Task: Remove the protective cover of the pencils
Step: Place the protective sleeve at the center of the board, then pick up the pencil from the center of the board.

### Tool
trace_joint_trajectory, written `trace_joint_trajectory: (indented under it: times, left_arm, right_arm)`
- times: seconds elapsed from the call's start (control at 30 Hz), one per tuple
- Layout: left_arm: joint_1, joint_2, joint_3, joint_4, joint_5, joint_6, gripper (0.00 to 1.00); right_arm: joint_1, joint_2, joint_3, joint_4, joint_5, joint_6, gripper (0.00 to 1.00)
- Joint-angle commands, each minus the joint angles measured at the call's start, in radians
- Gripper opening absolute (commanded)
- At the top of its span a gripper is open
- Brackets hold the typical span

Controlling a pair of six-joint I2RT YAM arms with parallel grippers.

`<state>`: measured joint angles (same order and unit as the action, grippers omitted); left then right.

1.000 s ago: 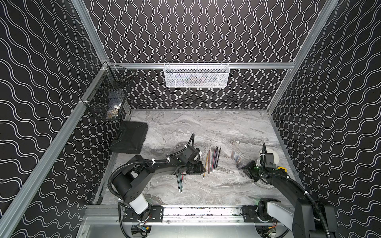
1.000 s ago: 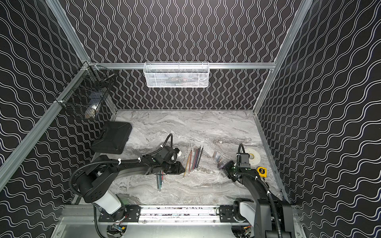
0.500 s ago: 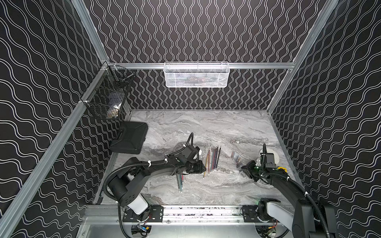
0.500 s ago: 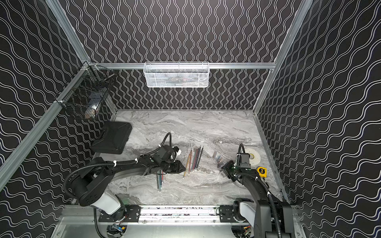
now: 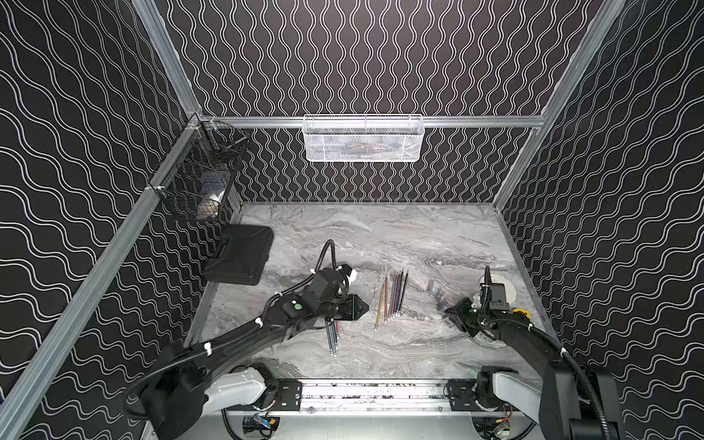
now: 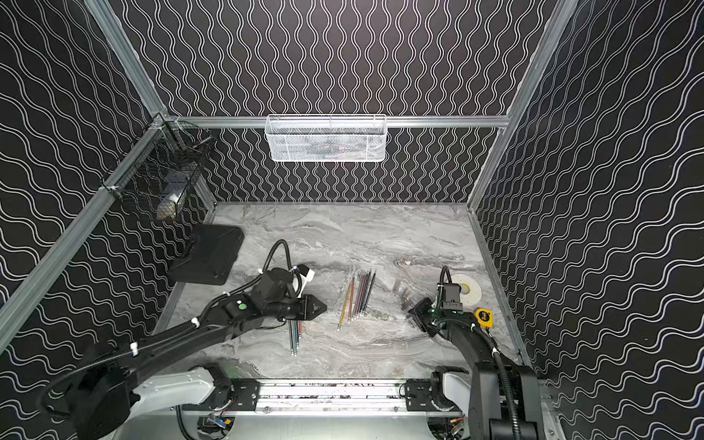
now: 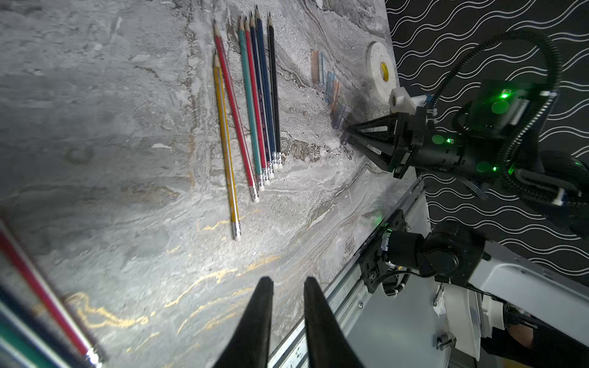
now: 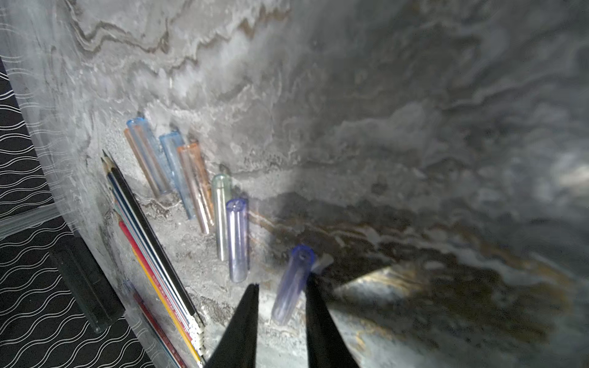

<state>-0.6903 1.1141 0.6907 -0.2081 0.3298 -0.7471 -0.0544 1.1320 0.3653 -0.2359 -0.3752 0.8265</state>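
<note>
Marble tabletop [image 5: 381, 236], front→back: few loose pencils [image 5: 333, 337] by L gripper [image 7: 288, 281], fingers slightly apart, empty; R gripper [image 8: 282, 282], fingers apart, purple cap [image 8: 296, 267] between; uncapped pencil row [image 5: 394, 295] mid-table; clear caps [image 5: 438, 293] beside; tape roll [image 6: 472, 293].

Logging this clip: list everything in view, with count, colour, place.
row of pencils: seven; yellow, red, teal, navy, black; centre
other pencils: few; red, dark; under left arm
loose caps: six; clear orange, blue, green, purple; right of the row
last cap: one; violet; between the right gripper's fingers
tape roll: one; white; right edge
tape measure: one; yellow; beside the roll
case: one; black; left edge
white basket: one; white; back rail
black basket: one; black; left wall
left gripper: open, empty
right gripper: open around it
</note>
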Motion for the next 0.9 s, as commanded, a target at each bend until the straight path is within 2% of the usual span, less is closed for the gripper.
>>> trace_joint_trajectory:
  times: [0.0,0.23,0.87]
  left_arm:
    - [0.01,-0.08,-0.01,-0.128,-0.049,0.032,0.23]
    - [0.04,-0.188,-0.036,-0.255,-0.099,0.071,0.23]
    - [0.071,-0.206,-0.109,-0.278,-0.104,0.048,0.23]
  right_arm:
    - [-0.002,0.023,0.012,0.048,-0.01,-0.009,0.26]
    - [-0.002,0.053,0.038,0.065,-0.028,-0.02,0.26]
    - [-0.002,-0.011,0.031,0.024,-0.046,-0.018,0.27]
